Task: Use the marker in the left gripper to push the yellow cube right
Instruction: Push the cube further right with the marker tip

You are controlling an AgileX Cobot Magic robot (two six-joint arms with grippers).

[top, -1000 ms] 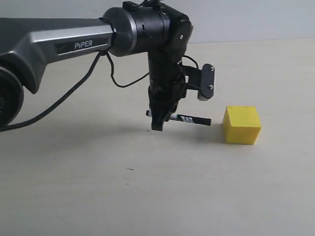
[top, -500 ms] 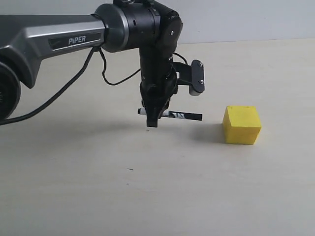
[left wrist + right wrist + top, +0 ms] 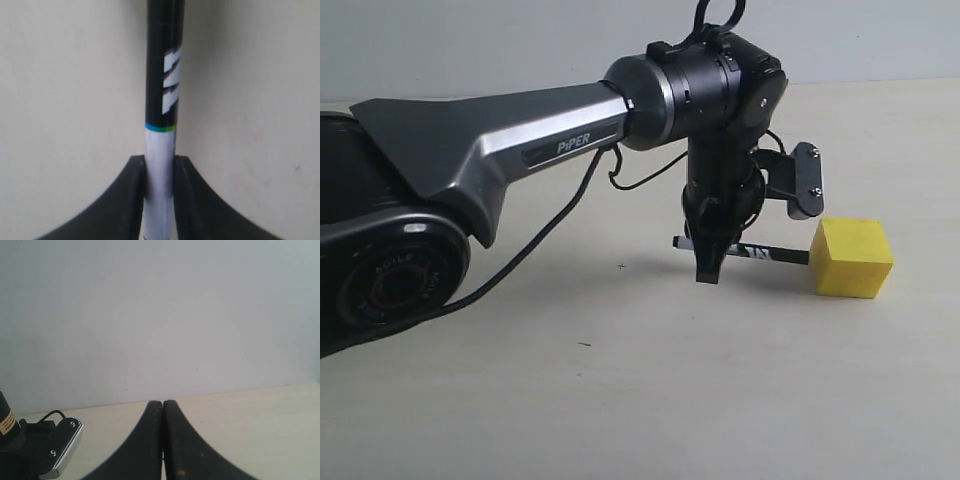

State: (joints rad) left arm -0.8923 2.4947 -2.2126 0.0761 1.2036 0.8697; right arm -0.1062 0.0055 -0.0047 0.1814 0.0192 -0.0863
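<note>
Marker (image 3: 765,252) just L of cube (image 3: 851,258).

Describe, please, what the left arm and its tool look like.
The left arm is grey and black, a tapered grey link marked "PIPER" into a round black wrist. Loose black cables hang beneath; a grey-edged camera block sits beside the black two-fingered left tool.

A pale beige tabletop (image 3: 620,400) meets a plain grey-white wall (image 3: 470,40).

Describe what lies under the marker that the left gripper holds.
Beneath the marker only bare beige table shows. The strip directly below the barrel is covered by the marker itself, and the left gripper hides the clamped part.
</note>
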